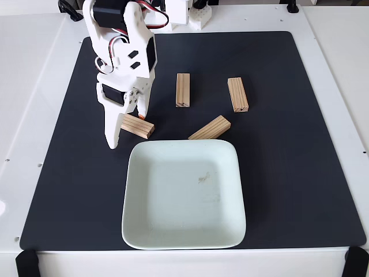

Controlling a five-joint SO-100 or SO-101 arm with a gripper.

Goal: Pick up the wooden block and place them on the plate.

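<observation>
White plastic arm reaches down from the top left of the fixed view, gripper (128, 128) low over the black mat (300, 144), fingers straddling the left end of one wooden block (138, 126). Long moving finger sits to the block's left, its tip down by the mat; the shorter fixed finger comes in from above, orange-tipped, at the block's top edge. Jaws look spread around the block, not clamped, though the arm body hides the contact, so probably an open grasp setup, not certain.

Count: four wooden blocks, all on the mat, none on the plate (144, 231).
- the one at the gripper, lying roughly crosswise, just above the plate's upper left corner
- second block (183, 89), standing lengthwise up the view, centre of mat
- third block (237, 94), also lengthwise, slightly tilted, right of the second
- fourth block (210, 128), diagonal, near end just beside or touching the plate's top rim, can't tell which

One plate, square, pale mint, faint smudge near its middle, sitting on the lower middle of the mat. One mat on a white table (34, 86).

Judgement: blocks are scattered near the plate to make short carries; the arm went for the nearest one on its side first. Task at the start, zero of four placed. Next move calls for closing on the block's short width, then lifting.
</observation>
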